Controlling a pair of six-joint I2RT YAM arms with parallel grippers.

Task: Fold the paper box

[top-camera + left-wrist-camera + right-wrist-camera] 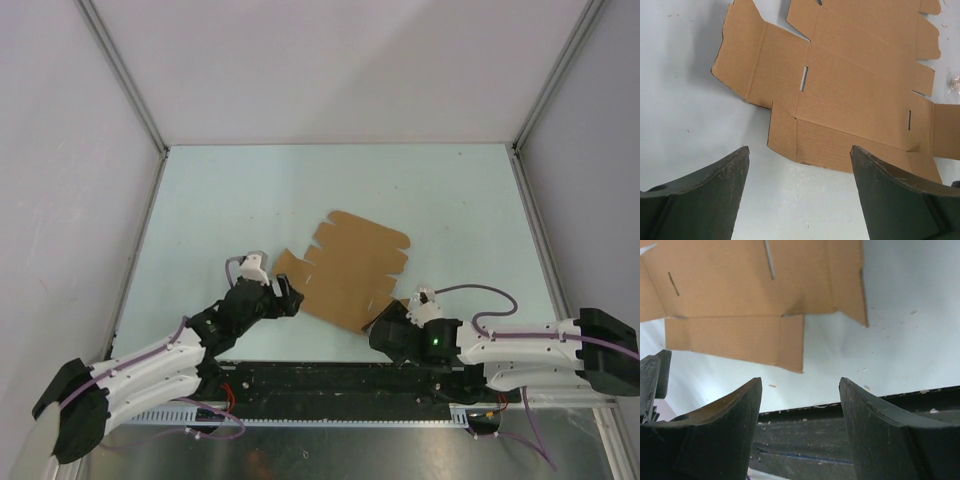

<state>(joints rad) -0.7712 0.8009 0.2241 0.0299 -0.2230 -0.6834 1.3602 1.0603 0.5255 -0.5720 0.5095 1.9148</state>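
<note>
The paper box point(350, 265) is a flat brown die-cut sheet with tabs, slots and creases, lying on the pale table near its front middle. My left gripper point(288, 296) sits just off the sheet's left edge. In the left wrist view its jaws point(799, 150) stand wide open, with nothing between them and the sheet point(855, 85) just ahead. My right gripper point(385, 322) is at the sheet's near right corner. Its jaws point(801, 381) stand open and empty over the table's front edge, with the sheet point(740, 290) ahead and to the left.
A black rail point(340, 380) runs along the table's near edge, directly under the right gripper point(840, 435). White walls with metal frame posts point(125, 75) close in the left, back and right sides. Small scraps point(954, 82) lie on the table by the sheet.
</note>
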